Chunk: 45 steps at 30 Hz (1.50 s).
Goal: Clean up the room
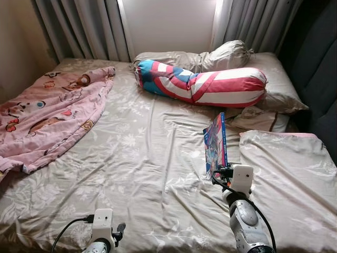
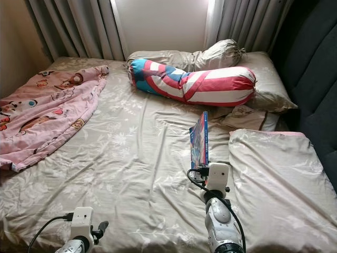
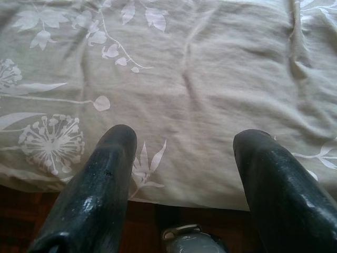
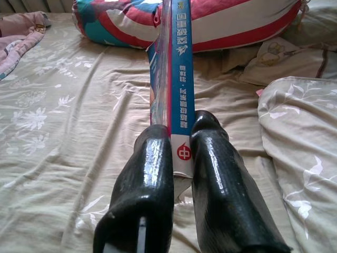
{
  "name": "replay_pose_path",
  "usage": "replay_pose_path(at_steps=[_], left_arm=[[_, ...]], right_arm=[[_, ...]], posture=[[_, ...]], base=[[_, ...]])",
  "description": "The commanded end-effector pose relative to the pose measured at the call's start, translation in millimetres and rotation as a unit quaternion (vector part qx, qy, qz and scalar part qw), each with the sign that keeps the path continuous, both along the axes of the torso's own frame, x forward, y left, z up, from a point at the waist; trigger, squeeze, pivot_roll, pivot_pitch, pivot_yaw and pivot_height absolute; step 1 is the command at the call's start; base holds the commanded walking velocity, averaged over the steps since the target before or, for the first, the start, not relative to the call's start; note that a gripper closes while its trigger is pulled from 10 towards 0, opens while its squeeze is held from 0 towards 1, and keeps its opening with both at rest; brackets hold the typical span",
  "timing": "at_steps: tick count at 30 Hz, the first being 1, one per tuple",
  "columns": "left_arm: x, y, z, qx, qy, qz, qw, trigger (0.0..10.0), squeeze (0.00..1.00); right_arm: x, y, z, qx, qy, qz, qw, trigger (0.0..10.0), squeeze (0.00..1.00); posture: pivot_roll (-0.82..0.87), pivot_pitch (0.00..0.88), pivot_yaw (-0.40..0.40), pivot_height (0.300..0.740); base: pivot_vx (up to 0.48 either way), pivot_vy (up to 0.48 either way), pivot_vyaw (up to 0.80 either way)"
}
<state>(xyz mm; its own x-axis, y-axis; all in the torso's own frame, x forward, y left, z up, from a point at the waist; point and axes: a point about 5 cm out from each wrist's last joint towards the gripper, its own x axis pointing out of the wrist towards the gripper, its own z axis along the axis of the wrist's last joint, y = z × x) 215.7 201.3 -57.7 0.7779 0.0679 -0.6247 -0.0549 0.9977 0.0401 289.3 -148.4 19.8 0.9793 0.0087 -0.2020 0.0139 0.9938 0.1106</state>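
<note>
The right gripper (image 4: 181, 153) pinched the blue book (image 1: 216, 143) by its spine, holding it on edge above the bed (image 1: 142, 174) toward its right side, so tidying looked barely begun. The left gripper (image 3: 181, 158) hung spread over the near edge, while the pink blanket (image 1: 47, 118), striped bolster (image 1: 205, 84) and pillows (image 1: 287, 174) remained unsorted.

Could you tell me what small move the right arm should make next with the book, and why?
Probably lower it a little. The right gripper is shut on the spine end of the blue book, which stands on edge over the bed sheet, already held clear of the wrinkled fabric. The left gripper hangs open at the bed's edge.
</note>
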Motion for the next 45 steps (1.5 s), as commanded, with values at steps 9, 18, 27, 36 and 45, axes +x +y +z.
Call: replay_pose_path(at_steps=[9, 18, 27, 36, 45], left_arm=[[-2.3, 0.3, -1.8, 0.000, 0.006, 0.005, 1.000, 10.0, 0.00], [-1.2, 0.8, -0.9, 0.001, 0.003, 0.005, 1.000, 10.0, 0.00], [42.9, -3.9, 40.2, -0.001, -0.142, -0.014, 0.990, 10.0, 0.00], [51.4, -6.2, 56.9, 0.009, -0.205, -0.027, 0.978, 10.0, 0.00], [52.0, -3.8, 59.4, 0.008, -0.215, -0.022, 0.976, 10.0, 0.00]], right_arm=[[5.3, -0.1, 8.3, -0.004, -0.025, 0.000, 1.000, 10.0, 0.00], [5.4, -0.1, 8.3, -0.005, -0.025, 0.001, 1.000, 10.0, 0.00], [-2.0, 3.5, -6.9, -0.001, 0.009, 0.035, 0.999, 10.0, 0.00], [-3.1, -3.3, -12.4, -0.004, 0.024, 0.027, 0.999, 10.0, 0.00], [-0.7, -5.7, -14.0, -0.010, 0.038, 0.023, 0.999, 10.0, 0.00]], posture=[[-0.04, 0.027, -0.036, 0.740], [-0.04, 0.027, -0.036, 0.740], [-0.05, 0.000, -0.040, 0.740], [-0.05, 0.011, -0.045, 0.740], [-0.05, 0.022, -0.045, 0.711]], base=[[0.000, 0.000, 0.00], [0.000, 0.000, 0.00], [0.000, 0.000, 0.00], [0.000, 0.000, 0.00], [0.000, 0.000, 0.00]])
